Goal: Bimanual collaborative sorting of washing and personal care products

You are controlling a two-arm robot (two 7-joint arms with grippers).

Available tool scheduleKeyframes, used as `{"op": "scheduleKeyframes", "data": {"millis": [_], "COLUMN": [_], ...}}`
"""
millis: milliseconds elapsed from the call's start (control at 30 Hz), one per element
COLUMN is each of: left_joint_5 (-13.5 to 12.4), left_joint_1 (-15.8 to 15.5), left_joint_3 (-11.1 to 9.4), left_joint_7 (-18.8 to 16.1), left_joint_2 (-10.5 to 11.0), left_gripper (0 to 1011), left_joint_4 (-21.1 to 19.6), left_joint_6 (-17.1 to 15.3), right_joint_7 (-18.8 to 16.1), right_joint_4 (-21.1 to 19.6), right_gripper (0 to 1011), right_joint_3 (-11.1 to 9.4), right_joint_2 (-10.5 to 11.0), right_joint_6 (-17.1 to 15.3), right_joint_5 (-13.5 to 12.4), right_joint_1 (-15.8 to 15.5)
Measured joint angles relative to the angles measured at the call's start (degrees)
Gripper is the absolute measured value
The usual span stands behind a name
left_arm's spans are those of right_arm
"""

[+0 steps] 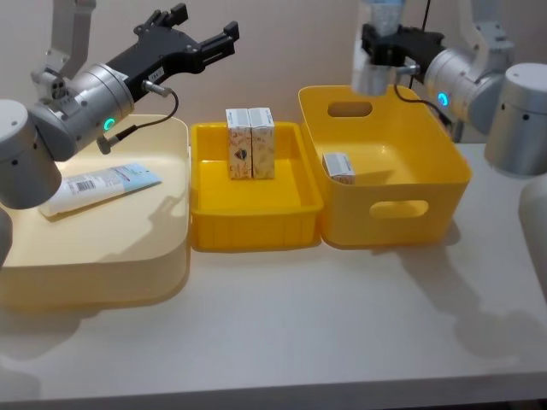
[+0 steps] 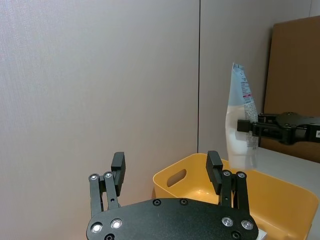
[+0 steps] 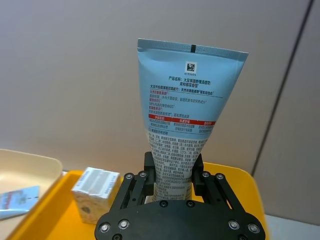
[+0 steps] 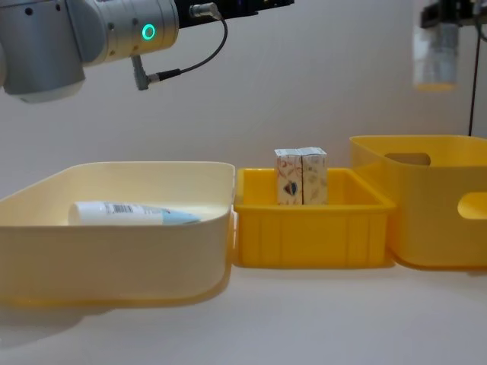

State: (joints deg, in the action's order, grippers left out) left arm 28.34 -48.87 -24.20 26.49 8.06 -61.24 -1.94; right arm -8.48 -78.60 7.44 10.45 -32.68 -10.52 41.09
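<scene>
Held tube point(image 3: 182, 125) is clamped cap-down in the right gripper point(image 3: 173, 176), raised above the back rim of the deep yellow bin point(image 1: 444, 149). Looks like the transfer step: tube likely bound for that bin, not the cream bin point(image 1: 128, 256), where another tube point(image 1: 98, 186) already lies. Left gripper point(image 2: 167, 172) hangs with jaws spread and nothing between them, above the cream bin's far edge and facing the right gripper. Two upright cartons point(image 1: 250, 143) touching each other at the shallow yellow tray's back. One carton point(image 1: 339, 167) remains in the deep bin.
</scene>
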Motion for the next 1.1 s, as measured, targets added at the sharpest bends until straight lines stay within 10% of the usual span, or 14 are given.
{"op": "scheduleKeyframes", "data": {"millis": [633,1100], "left_joint_5": [0.00,0.00], "left_joint_1": [0.00,0.00], "left_joint_3": [0.00,0.00], "left_joint_7": [-0.01,-0.01], "left_joint_2": [0.00,0.00], "left_gripper": [1003,1003], "left_joint_4": [0.00,0.00], "left_joint_6": [0.00,0.00], "right_joint_7": [3.97,4.69], "right_joint_4": [1.57,1.84], "right_gripper": [952,1001], "right_joint_3": [-1.64,-1.94], "right_joint_2": [0.75,0.86], "right_joint_6": [-1.40,-1.68], "right_joint_5": [2.11,2.47], "right_joint_1": [1.09,1.26]}}
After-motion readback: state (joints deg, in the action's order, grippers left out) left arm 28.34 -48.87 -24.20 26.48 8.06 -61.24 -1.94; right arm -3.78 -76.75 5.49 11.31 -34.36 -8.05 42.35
